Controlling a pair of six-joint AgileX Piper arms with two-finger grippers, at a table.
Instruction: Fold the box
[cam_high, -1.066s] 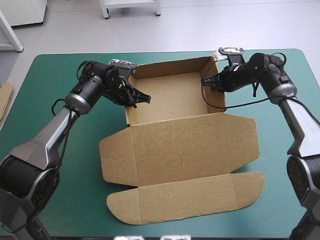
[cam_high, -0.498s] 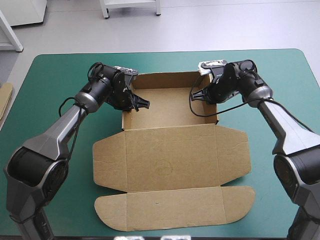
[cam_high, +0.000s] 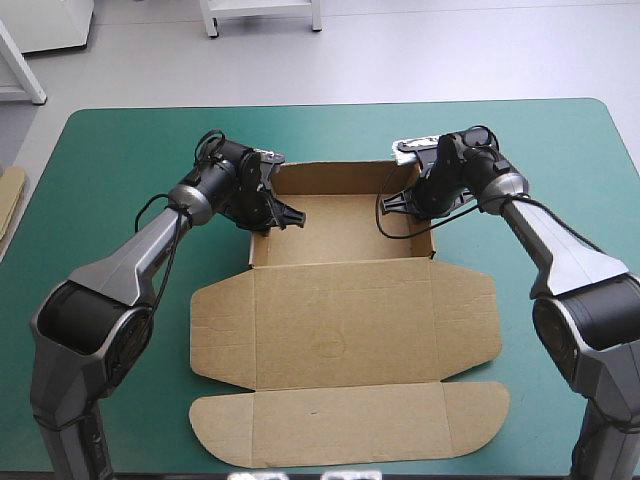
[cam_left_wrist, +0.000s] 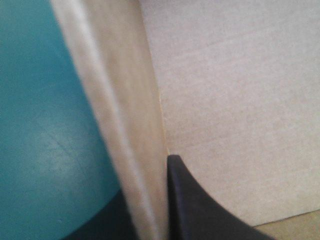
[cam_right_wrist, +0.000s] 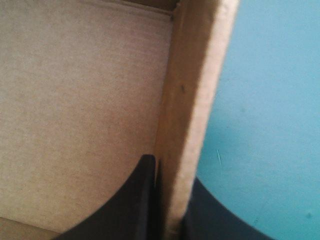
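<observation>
Ok so since the earlier frame the box (cam_high: 340, 310) has swung round square to the counter (cam_high: 120, 160) and slid a bit to the left, and both arms have tucked in closer at the tray's sides.

Right now it sits about mid-counter as an open tray. Its walls are up on the far side and the lid (cam_high: 345, 430) lies flat toward the near edge.

My left gripper (cam_high: 280, 215) is clamped on the tray's left wall (cam_left_wrist: 127, 125), about midway along it. From the left wrist cam the wall edge runs straight up between the black fingers (cam_left_wrist: 192, 207). One finger is inside over the tray floor, the other outside over the teal-green cover.

Same deal on the other side. The right gripper (cam_high: 405, 200) is pinched on the right wall (cam_right_wrist: 192, 100), all but shut with just the board between the fingers, and the teal-green cover is past the outer one.

There's also a bit of spare board (cam_high: 8, 205) at the counter's left edge, well apart from the box.
</observation>
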